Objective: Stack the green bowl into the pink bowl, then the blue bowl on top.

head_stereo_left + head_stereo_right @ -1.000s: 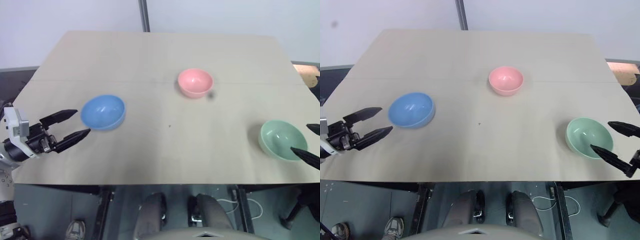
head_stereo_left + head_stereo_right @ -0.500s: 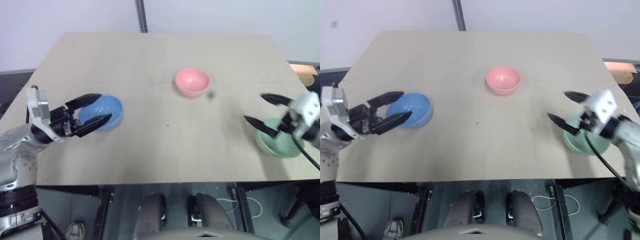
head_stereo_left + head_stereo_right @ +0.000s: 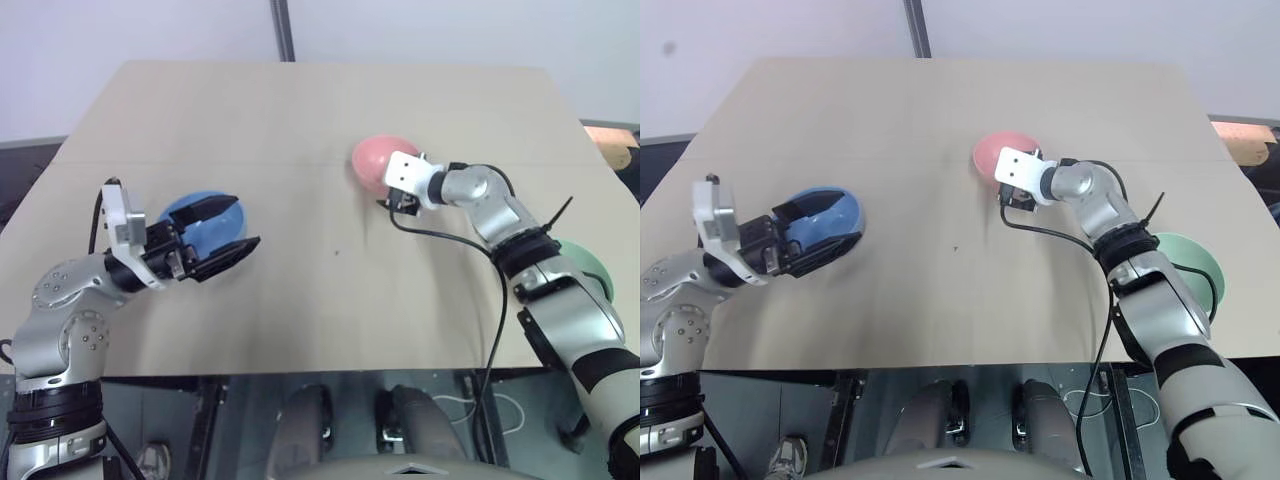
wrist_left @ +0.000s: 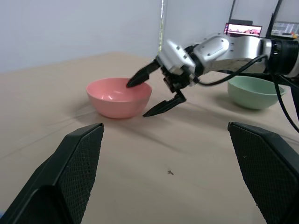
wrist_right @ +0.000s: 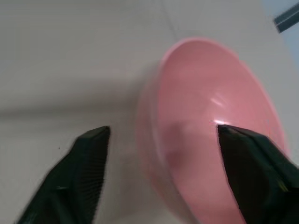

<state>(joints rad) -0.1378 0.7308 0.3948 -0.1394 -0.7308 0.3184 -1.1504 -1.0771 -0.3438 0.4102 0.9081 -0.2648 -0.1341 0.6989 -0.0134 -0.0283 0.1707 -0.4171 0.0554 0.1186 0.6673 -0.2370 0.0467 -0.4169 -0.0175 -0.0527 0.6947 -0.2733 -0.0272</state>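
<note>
Three bowls sit apart on the table [image 3: 320, 110], none stacked. Right gripper [image 4: 152, 95] is at the pink bowl [image 4: 117, 95], jaws parted, one finger over the bowl's hollow, the other outside its wall; no contact confirmed. Left gripper [image 3: 222, 228] stands wide open, empty, jaws level in the air above the blue bowl [image 3: 830, 212]. Green bowl [image 4: 252, 91] rests well beyond both sets of jaws, untouched.

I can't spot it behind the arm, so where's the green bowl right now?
In the head views the green bowl sits near the table's right front edge, partly hidden by the right forearm, apart from the pink bowl.
</note>
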